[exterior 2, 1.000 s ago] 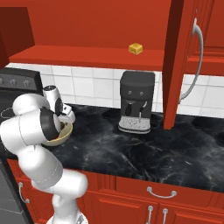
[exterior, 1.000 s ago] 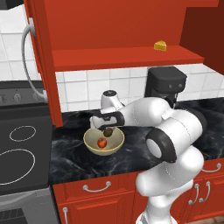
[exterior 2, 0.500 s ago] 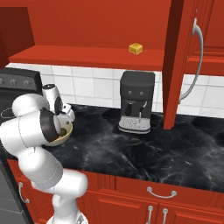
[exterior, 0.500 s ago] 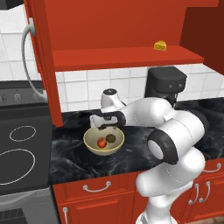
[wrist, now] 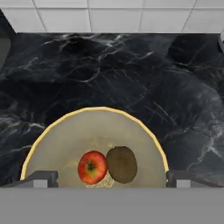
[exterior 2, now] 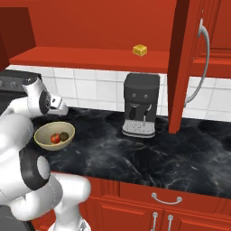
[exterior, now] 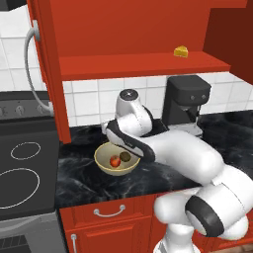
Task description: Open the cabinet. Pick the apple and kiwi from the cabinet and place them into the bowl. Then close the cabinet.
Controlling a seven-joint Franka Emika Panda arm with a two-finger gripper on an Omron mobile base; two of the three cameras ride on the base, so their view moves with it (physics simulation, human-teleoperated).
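With both doors of the cabinet (exterior: 123,34) swung wide, the shelf has just a cheese wedge (exterior: 181,51) sitting on it, off to the right from the left base camera. The long silver handles (exterior 2: 201,67) stick out on the door edges at either side.

The bowl (wrist: 43,135) is on the black marble counter (exterior 2: 149,158), left of the coffee machine (exterior 2: 140,110) and near the stove (exterior: 22,173). Apple (wrist: 92,167) and kiwi (wrist: 121,164) are both inside it, side by side and touching or as good as, apple on the left in the hand view, kiwi on the right. They're lying toward the near side of the bowl bottom in that view. From the right base camera you can see the same pair, (exterior 2: 55,138) for the red one and the darker one just beside it.

The gripper (wrist: 112,178) hangs right over the bowl looking down into it. Its jaws are spread wide, with one fingertip (wrist: 41,178) showing near the left rim and the other near the right rim, nothing between them but air above the fruit. It isn't touching either fruit.

The arm reaches over from the base and bends down just behind the bowl against the white tile wall (exterior: 94,99). Red drawers (exterior 2: 167,198) run below the counter.
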